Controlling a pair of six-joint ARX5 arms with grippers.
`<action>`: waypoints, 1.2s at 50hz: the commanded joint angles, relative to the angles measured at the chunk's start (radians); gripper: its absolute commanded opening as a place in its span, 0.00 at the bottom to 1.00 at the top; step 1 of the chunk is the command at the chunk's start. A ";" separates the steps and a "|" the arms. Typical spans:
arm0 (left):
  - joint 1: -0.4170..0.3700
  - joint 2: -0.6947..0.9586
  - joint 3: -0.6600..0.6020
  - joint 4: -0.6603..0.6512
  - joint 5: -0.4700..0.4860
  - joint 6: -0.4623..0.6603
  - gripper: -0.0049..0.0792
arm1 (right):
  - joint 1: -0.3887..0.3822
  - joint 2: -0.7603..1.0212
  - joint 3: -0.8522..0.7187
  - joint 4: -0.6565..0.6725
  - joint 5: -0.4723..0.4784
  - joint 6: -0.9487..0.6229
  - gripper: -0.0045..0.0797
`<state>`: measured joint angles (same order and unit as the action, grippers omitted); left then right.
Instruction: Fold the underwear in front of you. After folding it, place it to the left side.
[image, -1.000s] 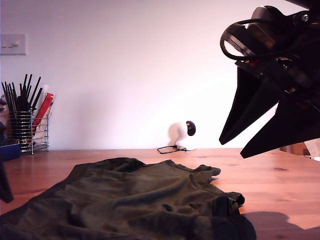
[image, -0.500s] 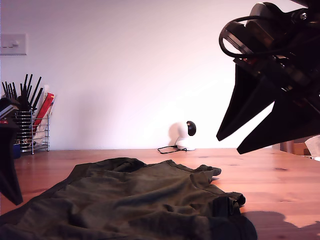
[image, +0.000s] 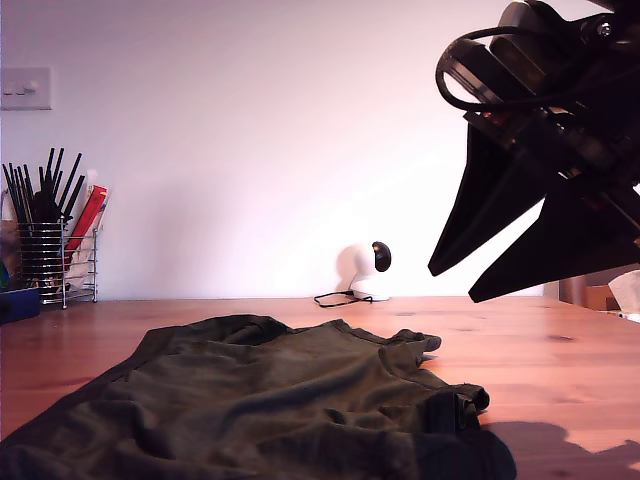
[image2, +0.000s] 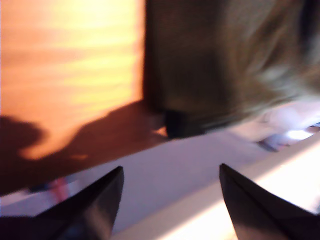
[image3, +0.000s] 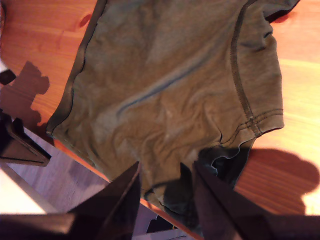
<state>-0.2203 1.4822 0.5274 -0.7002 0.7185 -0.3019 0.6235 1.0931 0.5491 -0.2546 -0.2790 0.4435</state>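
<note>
My second gripper jaws parted, hovering above underwear; my first gripper parted too, empty.

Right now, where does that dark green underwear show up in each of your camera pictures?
Exterior view: the underwear lies spread across the lower middle.
First wrist view: blurred, beyond my first gripper.
Second wrist view: fills most of the picture, beyond my second gripper.
Shared landmark: the wooden table beneath it.

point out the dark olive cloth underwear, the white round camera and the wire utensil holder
dark olive cloth underwear (image: 270, 400), exterior view, middle of the fabric
white round camera (image: 362, 268), exterior view, its white body
wire utensil holder (image: 55, 262), exterior view, its wire wall
</note>
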 joint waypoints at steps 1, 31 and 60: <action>0.004 0.003 0.000 0.006 0.041 -0.006 0.72 | 0.002 0.002 -0.009 0.010 0.000 -0.008 0.40; 0.018 0.002 0.026 0.089 -0.010 -0.022 0.71 | 0.002 0.002 -0.009 0.003 -0.011 -0.026 0.40; 0.018 0.002 0.027 0.201 0.030 -0.075 0.71 | 0.003 0.002 -0.009 -0.001 -0.037 -0.027 0.39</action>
<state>-0.2131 1.4818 0.5331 -0.5774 0.7555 -0.3943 0.6235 1.0931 0.5491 -0.2592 -0.3088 0.4210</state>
